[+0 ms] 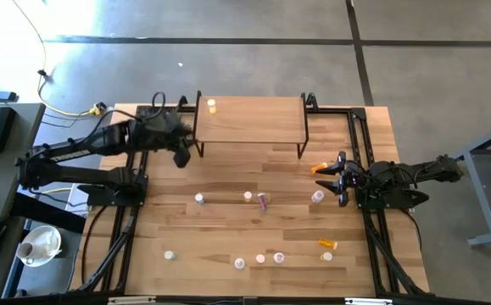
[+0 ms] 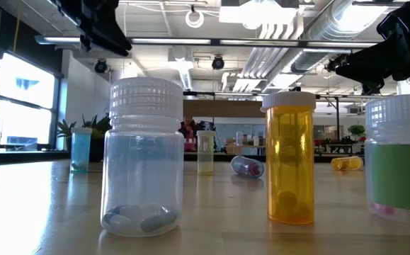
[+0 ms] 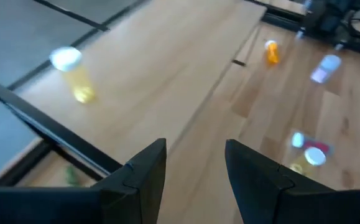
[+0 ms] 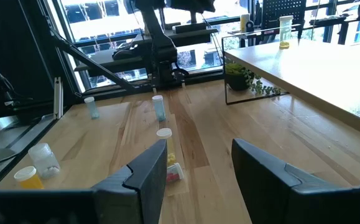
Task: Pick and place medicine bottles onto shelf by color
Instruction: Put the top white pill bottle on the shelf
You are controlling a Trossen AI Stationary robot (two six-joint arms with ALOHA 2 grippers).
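The right wrist view shows the small green plant under the shelf. One yellow bottle, white-capped, stands upright on the shelf's back-left corner. The left gripper, fingers apart and empty, hangs just off the shelf's left end; the right gripper, likewise open, waits beyond its right end.

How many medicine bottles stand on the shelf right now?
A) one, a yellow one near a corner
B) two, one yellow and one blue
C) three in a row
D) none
A: the high view shows a single yellow bottle with a white cap on the shelf, near its far left corner, and the left wrist view shows the same lone bottle there; the other bottles are all on the table.
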